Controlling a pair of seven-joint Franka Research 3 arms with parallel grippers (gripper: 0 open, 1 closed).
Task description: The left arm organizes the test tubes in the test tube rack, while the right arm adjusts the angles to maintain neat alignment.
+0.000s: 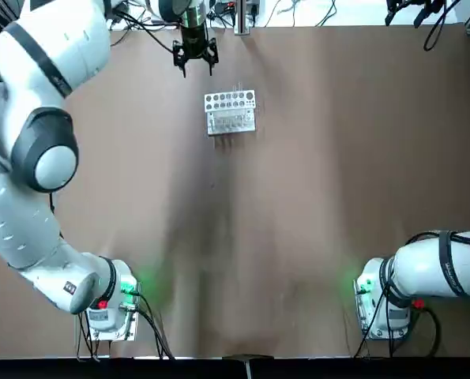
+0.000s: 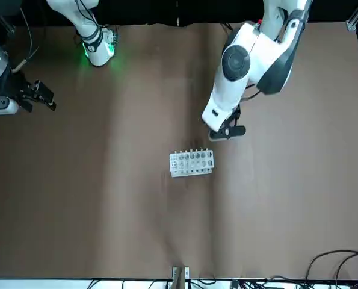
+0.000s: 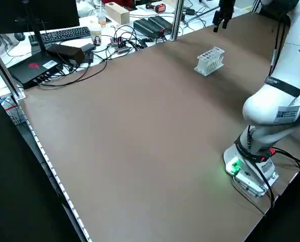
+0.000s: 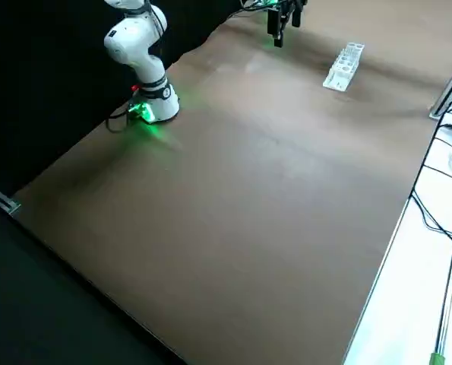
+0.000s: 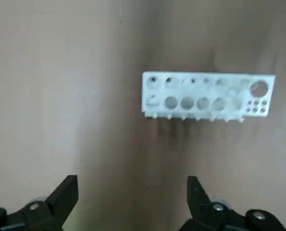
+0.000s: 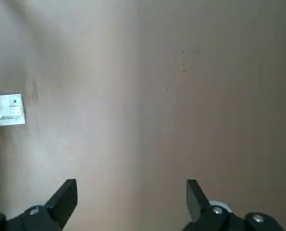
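White perforated rectangular rack point(image 1: 231, 111) on smooth brown table point(image 1: 298, 181); both tools, left point(image 5: 133, 204) and right point(image 6: 132, 207) (matte black), wide open, empty.

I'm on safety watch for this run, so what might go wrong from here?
The left gripper hangs open close to the small white rack, so it might knock the rack as it comes in. The rack stands loose on the table, so a nudge could slide it.

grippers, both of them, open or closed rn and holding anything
Left gripper: open, holding nothing, above the table near the rack.
Right gripper: open, holding nothing, out over the table's right side.
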